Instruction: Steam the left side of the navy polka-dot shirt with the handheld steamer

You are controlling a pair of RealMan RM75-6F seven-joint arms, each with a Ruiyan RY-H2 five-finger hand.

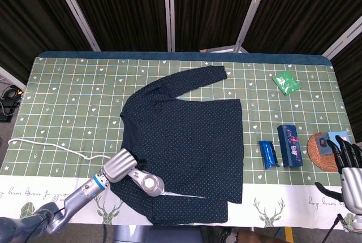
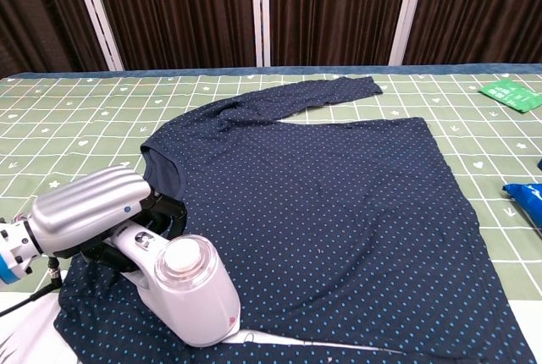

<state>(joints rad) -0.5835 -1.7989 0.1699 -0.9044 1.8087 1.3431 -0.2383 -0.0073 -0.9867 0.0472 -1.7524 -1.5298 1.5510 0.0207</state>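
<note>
Firmly wrapped fingers of the left hand (image 2: 85,208) grip the handheld steamer (image 2: 188,289), pressed on the navy polka-dot shirt (image 1: 186,141) near its lower left edge. Well apart, the right hand (image 1: 346,164) hangs empty, fingers loosely spread.

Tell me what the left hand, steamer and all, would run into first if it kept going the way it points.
Likely only more shirt: the left hand points across the body of the shirt, the steamer already on the cloth. Beyond lies the table edge, as far as the head view shows.
</note>
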